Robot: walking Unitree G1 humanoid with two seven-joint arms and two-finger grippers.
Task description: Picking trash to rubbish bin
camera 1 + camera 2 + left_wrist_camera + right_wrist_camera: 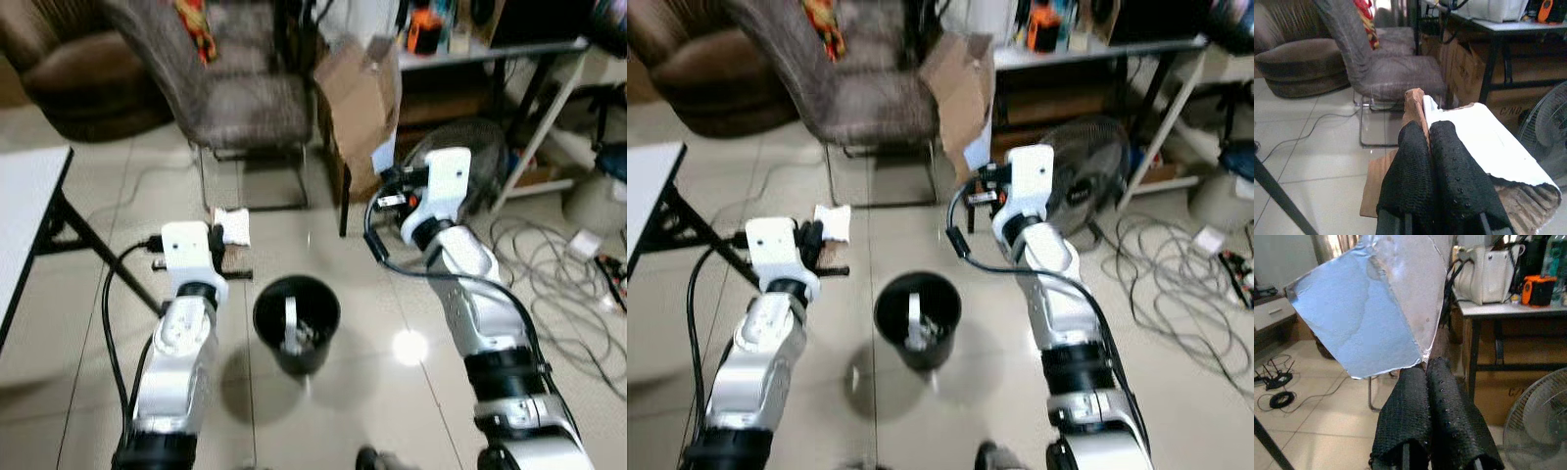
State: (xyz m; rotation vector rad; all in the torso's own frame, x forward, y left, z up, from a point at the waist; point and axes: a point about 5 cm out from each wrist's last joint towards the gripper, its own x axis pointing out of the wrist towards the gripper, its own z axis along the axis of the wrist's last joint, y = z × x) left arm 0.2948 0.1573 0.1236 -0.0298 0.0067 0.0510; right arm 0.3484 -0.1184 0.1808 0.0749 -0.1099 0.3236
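Barely any text around me, just some partial dark lettering on the cardboard box (1513, 110), too cut off to read.

Home living room: sofa (83, 73), chair (235, 88).

- One black rubbish bin (296, 323), on the floor between both grippers.
- Two cardboard pieces: one (1488, 147) pinched in the left gripper (1430, 129), one (1376, 303) in the right gripper (1426, 366).
- One chair (235, 88) beyond the left gripper.
- One fan (1087, 176) beside the right gripper.

Glossy floor tiles (411, 323), torn cardboard (1415, 105).
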